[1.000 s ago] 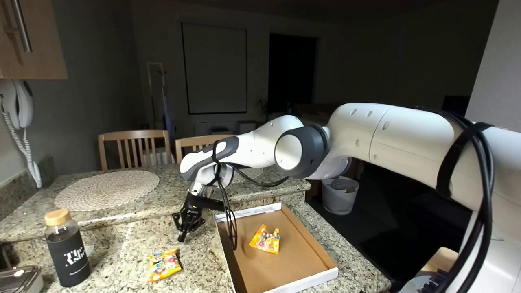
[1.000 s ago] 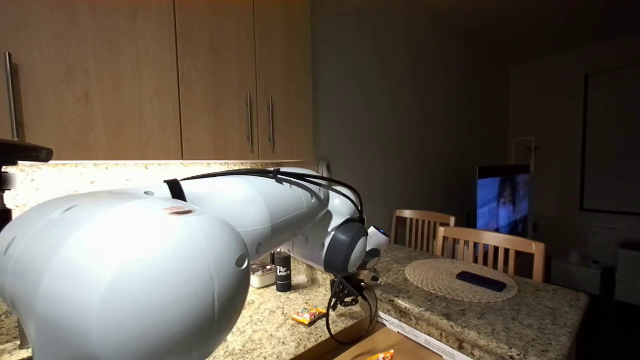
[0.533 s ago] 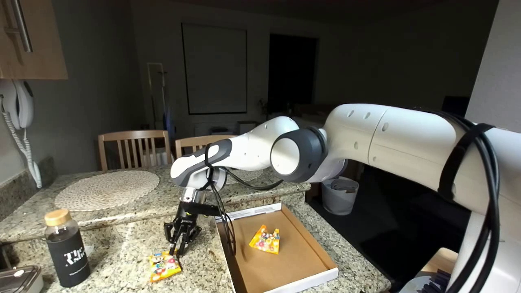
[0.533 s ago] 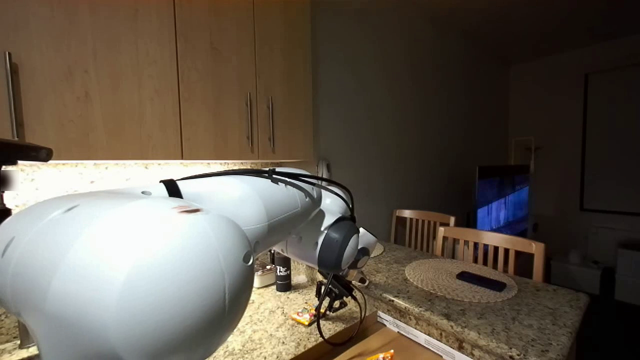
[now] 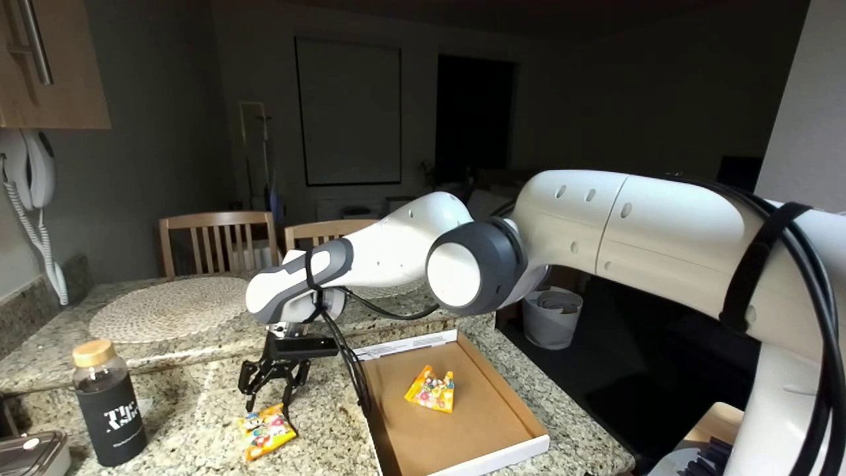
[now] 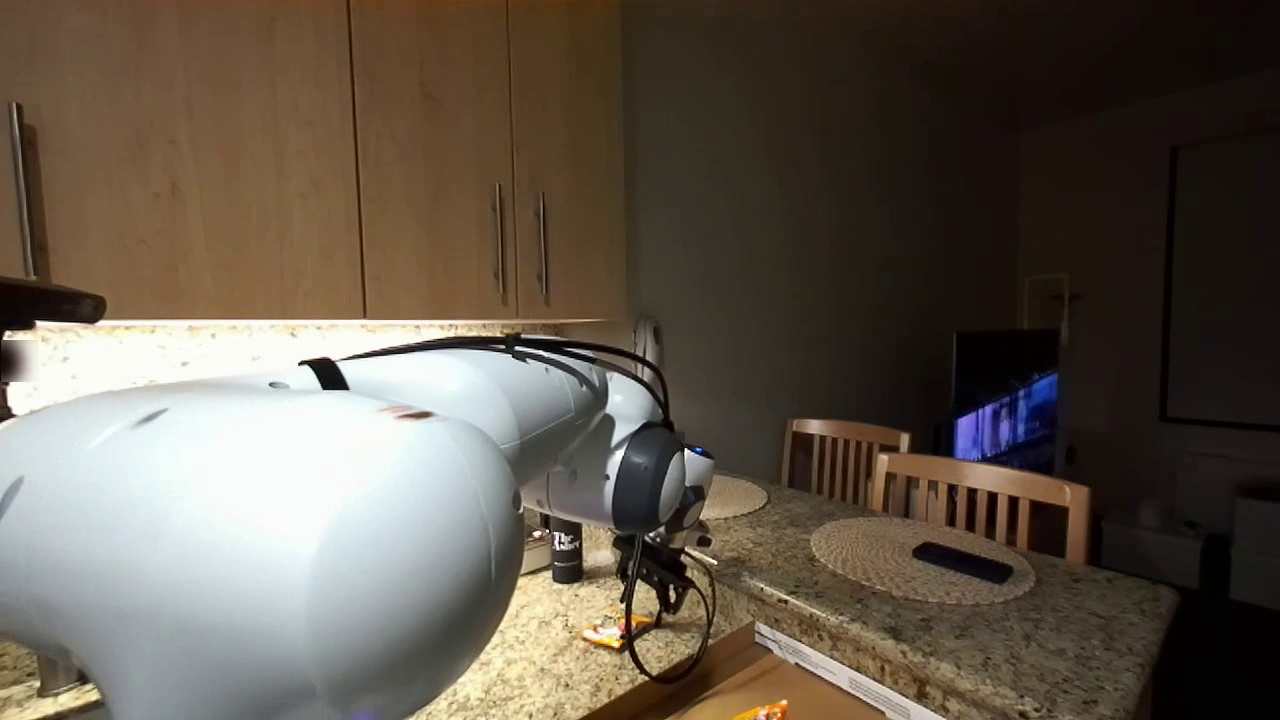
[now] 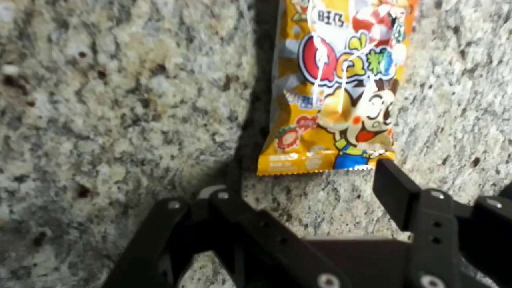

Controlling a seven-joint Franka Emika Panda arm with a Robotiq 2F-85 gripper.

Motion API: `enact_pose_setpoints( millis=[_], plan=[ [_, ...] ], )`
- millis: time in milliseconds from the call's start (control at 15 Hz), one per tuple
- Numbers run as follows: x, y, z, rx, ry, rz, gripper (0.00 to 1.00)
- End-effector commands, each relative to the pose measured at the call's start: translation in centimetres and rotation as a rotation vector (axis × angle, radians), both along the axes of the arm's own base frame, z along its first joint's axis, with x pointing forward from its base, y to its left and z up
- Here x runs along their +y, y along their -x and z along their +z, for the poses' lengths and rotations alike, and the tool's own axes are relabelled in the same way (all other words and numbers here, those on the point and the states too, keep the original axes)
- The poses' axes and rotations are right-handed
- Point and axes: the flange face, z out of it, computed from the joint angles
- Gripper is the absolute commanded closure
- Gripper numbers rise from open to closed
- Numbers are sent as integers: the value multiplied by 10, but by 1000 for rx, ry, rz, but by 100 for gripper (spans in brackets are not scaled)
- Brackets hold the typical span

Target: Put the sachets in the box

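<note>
Behind the brightly lit granite counter (image 5: 198, 436), the room is cast in near darkness. In an exterior view, the raised far ledge (image 5: 66, 347) is covered in part by a round pale placemat (image 5: 158, 311), with wooden chairs (image 5: 220, 246) placed beyond it. On the right of the counter the shallow box (image 5: 479, 423) is set, and 1 sachet (image 5: 431, 390) is contained in it, near the middle. Left of the box, on the counter, the loose sachet (image 5: 266, 433) is laid. At the far end of that sachet the gripper (image 5: 268, 408) is held, pointed downward, its 2 jaws spread apart. Farther left, a dark bottle (image 5: 112, 416) is stood upright, with a lidded container (image 5: 33, 455) placed near it.

In an exterior view, much of the near left is filled by the white arm (image 6: 250, 540), below wooden cabinets (image 6: 430, 160). Beyond the box, a dark phone-like slab (image 6: 962, 562) is borne by another placemat (image 6: 855, 565); far off, a lit screen (image 6: 1005, 420) is seen. Of the boxed sachet, only an orange part is shown at the bottom edge of the view.

In the wrist view, the loose sachet is seen printed side up. The fingers (image 7: 396, 196) are parted by its nearest edge; 1 corner is overlapped by the finger on the right, and whether contact is made cannot be told.
</note>
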Motion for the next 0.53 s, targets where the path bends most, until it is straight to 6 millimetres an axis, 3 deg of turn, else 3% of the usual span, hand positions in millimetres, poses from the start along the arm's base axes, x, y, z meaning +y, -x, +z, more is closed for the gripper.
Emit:
enact_pose_setpoints(
  millis=[0,467],
  plan=[
    [8,7,-5,5,121,-17,0],
    [22,26,-13,99,200,47,0]
  ],
)
